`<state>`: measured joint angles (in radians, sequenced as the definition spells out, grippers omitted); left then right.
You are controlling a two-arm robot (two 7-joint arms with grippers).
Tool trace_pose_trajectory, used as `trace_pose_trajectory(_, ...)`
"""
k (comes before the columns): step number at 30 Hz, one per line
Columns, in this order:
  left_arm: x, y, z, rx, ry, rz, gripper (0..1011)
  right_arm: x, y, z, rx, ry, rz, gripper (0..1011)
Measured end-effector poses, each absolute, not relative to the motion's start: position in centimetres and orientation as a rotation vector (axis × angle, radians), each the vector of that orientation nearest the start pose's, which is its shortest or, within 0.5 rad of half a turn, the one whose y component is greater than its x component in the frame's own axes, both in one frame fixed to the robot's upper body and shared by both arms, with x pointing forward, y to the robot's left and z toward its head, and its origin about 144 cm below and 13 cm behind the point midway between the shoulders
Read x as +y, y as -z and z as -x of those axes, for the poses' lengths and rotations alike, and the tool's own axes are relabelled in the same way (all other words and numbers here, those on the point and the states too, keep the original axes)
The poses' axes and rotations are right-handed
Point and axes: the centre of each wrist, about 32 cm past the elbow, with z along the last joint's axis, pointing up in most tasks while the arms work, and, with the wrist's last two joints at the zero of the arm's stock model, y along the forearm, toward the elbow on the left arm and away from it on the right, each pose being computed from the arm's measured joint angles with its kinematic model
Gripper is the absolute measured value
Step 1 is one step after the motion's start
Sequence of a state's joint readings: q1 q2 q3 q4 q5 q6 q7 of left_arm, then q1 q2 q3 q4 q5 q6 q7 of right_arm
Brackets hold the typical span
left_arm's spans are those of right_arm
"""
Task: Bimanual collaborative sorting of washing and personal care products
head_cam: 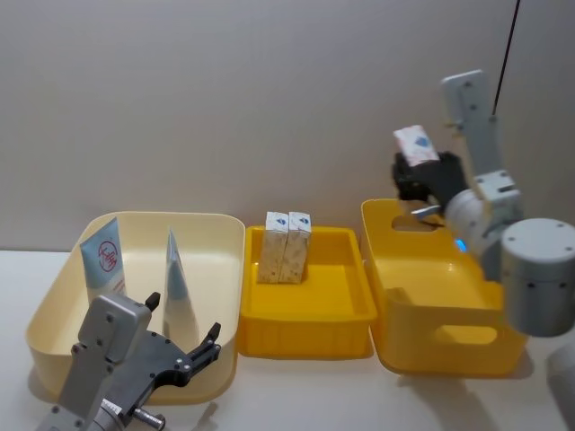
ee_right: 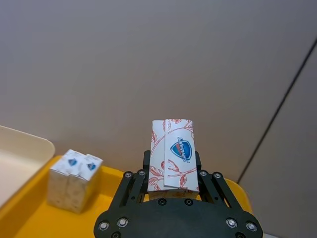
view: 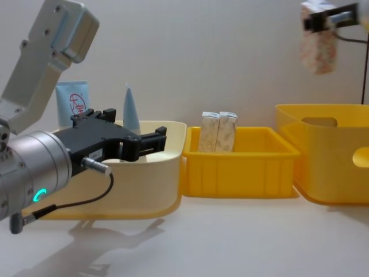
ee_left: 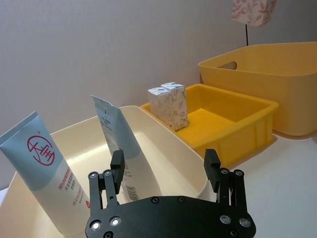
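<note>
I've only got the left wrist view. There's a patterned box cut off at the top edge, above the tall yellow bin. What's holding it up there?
Observer: The right gripper, jaws shut on the box, high over the tall yellow bin.
Operator: Any marking on it?
Observer: A blue shield logo on its face.
Operator: Where's my left gripper?
Observer: The head view puts the left gripper over the cream bin's near wall.

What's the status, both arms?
Right end effector shut on carton, high above deep yellow bin. Left end effector open, low by cream bin holding two tubes. Two cartons upright in middle tray. Nothing seen in the way.
</note>
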<state>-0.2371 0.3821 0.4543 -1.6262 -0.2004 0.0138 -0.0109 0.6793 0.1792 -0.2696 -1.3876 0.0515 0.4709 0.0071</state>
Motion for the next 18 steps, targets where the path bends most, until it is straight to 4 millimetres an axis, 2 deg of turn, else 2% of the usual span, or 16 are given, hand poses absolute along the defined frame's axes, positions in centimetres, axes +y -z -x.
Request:
trace_pose_trajectory(9,19.8,-120.4,-49.2,-0.268,-1.124,-0.061,1000,-24.1,-134.7,-60.4,-0.151,1.474,0.265,404)
trace_pose_trajectory(18,19.8,-120.4,-49.2,-0.268,-1.124,-0.061,1000,-26.0,-133.9,-61.1,-0.066,1.434,0.323,404)
